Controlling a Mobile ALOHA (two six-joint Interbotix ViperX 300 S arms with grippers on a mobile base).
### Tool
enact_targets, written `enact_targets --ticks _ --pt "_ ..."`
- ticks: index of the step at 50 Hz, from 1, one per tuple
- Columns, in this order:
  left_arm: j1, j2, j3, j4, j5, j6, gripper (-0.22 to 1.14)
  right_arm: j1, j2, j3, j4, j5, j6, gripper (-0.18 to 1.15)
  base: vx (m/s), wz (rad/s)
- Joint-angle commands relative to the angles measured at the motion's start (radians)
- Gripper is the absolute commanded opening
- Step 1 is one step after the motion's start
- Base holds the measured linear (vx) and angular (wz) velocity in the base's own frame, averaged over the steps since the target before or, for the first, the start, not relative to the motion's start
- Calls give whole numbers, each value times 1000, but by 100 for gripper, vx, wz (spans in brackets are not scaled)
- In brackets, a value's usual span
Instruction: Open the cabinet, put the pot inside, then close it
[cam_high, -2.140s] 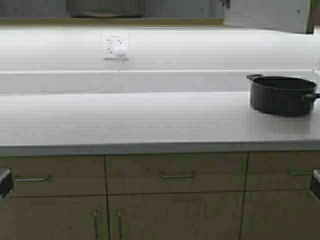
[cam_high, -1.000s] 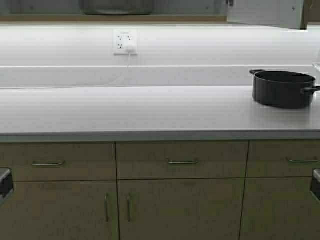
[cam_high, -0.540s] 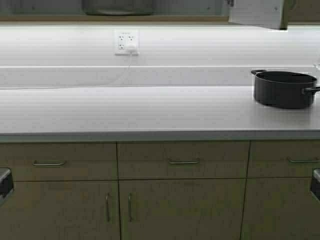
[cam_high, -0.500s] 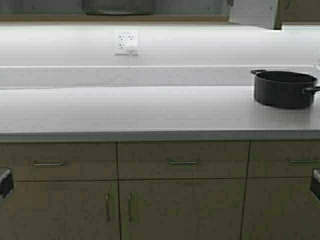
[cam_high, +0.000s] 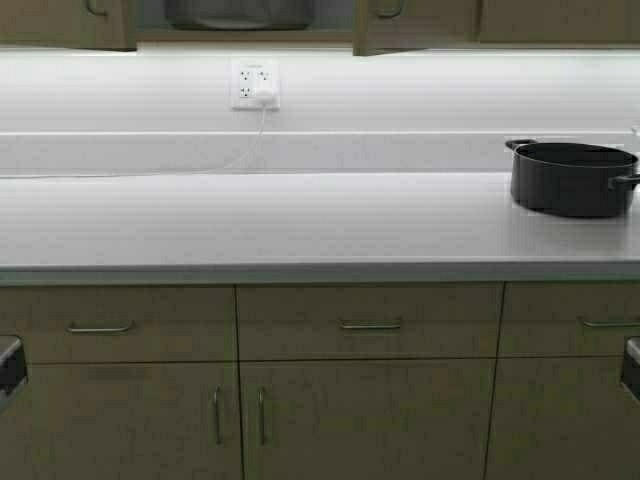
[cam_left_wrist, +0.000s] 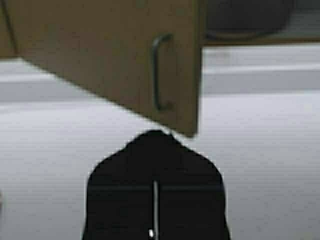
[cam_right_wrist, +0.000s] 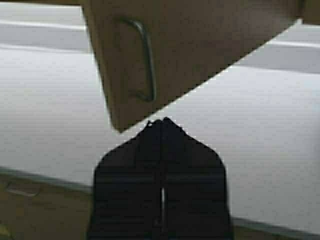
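Observation:
The cabinet runs along the top of the high view, its left door (cam_high: 65, 20) and right door (cam_high: 415, 20) both partly swung in, leaving a gap. In that gap the grey pot (cam_high: 238, 12) stands on the cabinet floor. In the left wrist view my left gripper (cam_left_wrist: 155, 133) is shut and empty, just below the lower corner of the left door (cam_left_wrist: 100, 55) with its metal handle (cam_left_wrist: 160, 72); the pot (cam_left_wrist: 247, 17) shows behind. My right gripper (cam_right_wrist: 162, 120) is shut and empty, at the lower corner of the right door (cam_right_wrist: 200, 45).
A smaller dark pot (cam_high: 572, 180) sits on the white counter (cam_high: 300, 220) at the far right. A wall socket with a plugged-in cord (cam_high: 254, 85) is on the backsplash. Base cabinets with drawers (cam_high: 368, 322) run below the counter edge.
The robot backed off a little at first. The right door, wide open with its pale inner face showing, has swung inward; the left door has also come into view, narrowing the gap.

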Motion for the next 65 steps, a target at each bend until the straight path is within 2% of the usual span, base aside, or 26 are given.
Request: enact_targets --ticks 1,11,17,23,32,34,38,50,56,65 --pt "-31 -20 5 0 -5 0 3 124 -58 61 2 0 3 7 3 2" --pt "-52 6 -31 -2 0 0 3 187 -55 74 3 6 5 7 5 0" --pt "-52 44 -52 0 -5 -8 3 199 -15 21 3 2 3 7 5 -1" --pt "-52 121 -83 0 -17 -12 3 201 107 -127 0 -6 -3 7 6 0" --pt "-52 178 -77 0 -51 -11 3 201 371 -443 0 25 -2 7 7 1" --pt "-52 178 -71 -2 -55 -11 3 201 390 -472 0 48 -2 7 7 0" --pt "-52 163 -58 2 -54 -5 3 207 382 -465 -2 58 -3 7 6 4" --pt "-31 155 -71 2 -71 0 3 207 319 -307 -3 -15 -5 7 7 5" --pt "-31 152 -92 0 -71 -6 3 207 319 -311 -3 -23 -5 7 11 3" --pt "-31 132 -55 0 -64 -3 3 207 353 -367 -3 -25 -6 7 12 -2"
